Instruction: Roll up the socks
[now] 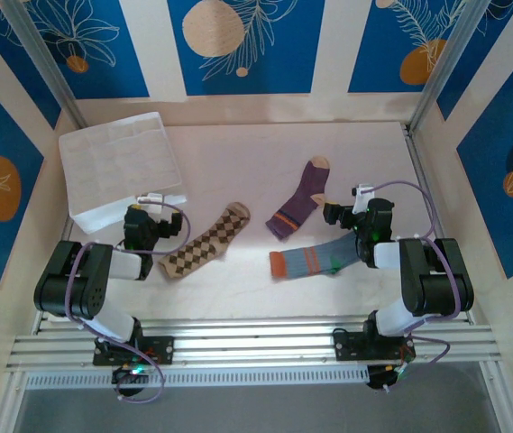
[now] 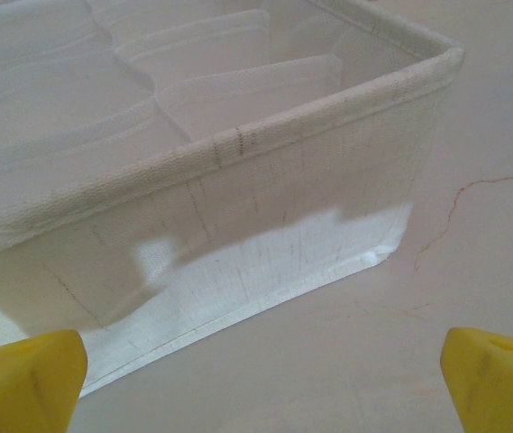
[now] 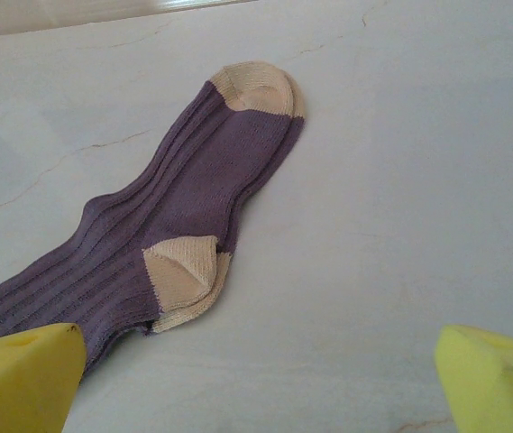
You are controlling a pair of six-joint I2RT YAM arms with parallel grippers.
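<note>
Lying flat mid-frame in the top view: brown diamond sock (image 1: pixel 204 242), purple sock (image 1: pixel 299 198) right of it, blue-grey sock (image 1: pixel 315 260) lower right. The left gripper (image 2: pixel 261 383) and right gripper (image 3: pixel 261 379) both spread wide, holding nothing.

The left arm (image 1: pixel 83 281) and the right arm (image 1: pixel 427 281) are each built of chunky black joint housings and smooth white links, with thin purple cables (image 1: pixel 407 183) looping alongside and blunt yellow fingers (image 2: pixel 23 383).
</note>
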